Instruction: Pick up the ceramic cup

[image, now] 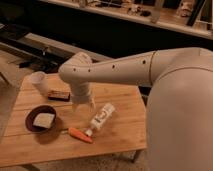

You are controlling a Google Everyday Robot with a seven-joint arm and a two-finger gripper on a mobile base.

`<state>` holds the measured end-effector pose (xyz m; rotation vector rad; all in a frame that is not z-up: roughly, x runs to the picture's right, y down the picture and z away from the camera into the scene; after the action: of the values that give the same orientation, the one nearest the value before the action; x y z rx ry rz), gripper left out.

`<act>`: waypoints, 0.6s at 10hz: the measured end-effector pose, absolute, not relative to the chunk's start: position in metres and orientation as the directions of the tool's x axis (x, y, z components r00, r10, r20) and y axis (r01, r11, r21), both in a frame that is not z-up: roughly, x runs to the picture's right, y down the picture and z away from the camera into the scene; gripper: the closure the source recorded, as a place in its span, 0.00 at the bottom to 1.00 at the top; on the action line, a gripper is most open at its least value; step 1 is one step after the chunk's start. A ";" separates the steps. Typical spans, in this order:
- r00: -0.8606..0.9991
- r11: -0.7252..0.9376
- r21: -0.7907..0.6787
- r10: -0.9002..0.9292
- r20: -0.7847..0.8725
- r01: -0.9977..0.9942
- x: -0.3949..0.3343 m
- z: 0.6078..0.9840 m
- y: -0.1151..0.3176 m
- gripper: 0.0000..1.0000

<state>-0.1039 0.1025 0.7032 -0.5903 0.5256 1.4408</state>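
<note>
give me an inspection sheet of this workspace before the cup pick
surface: wooden table, with things spread over its left half and middle
job's things: ceramic cup near the far left corner, apart from everything else, not held
clutter: dark bowl holding a pale block; dark bar behind it; white bottle lying on its side; orange item by the bottle's cap end
grippers: gripper open and empty, pointing down over the table between the dark bar and the white bottle, right of the cup
cables: nothing seen
surroundings: dark counter behind the table
</note>
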 end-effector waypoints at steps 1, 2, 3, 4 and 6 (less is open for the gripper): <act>0.071 0.042 -0.060 0.753 -0.654 -0.997 -0.104 0.702 0.102 0.35; 0.100 0.055 -0.090 0.764 -0.637 -0.994 -0.113 0.700 0.099 0.35; 0.133 0.072 -0.123 0.773 -0.621 -0.990 -0.125 0.697 0.097 0.35; 0.167 0.092 -0.154 0.779 -0.604 -0.984 -0.137 0.695 0.093 0.35; 0.244 0.145 -0.216 0.791 -0.561 -0.966 -0.169 0.689 0.081 0.35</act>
<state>-0.1688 0.0805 0.6887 -0.6002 0.3495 1.3024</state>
